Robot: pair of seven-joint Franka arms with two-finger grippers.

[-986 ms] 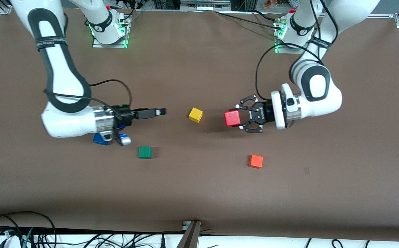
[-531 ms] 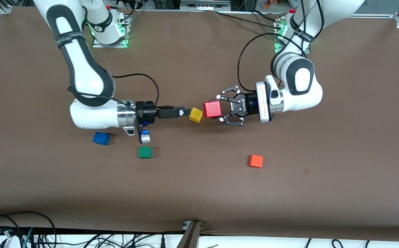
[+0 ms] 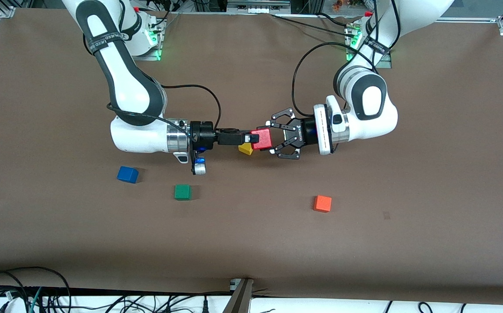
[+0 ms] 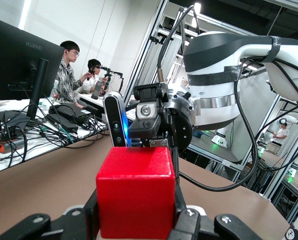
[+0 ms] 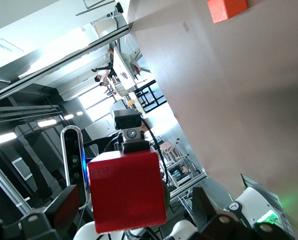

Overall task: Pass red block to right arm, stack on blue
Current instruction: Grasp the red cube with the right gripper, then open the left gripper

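Yellow cube half-hidden under claws.

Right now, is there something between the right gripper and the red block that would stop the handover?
Nothing visible does. The left gripper holds the red block in the air over the yellow cube, and the right gripper, jaws open, already reaches the block's free side.

Brown table bearing a green cube, an orange cube, and a partly hidden yellow cube near mid-table
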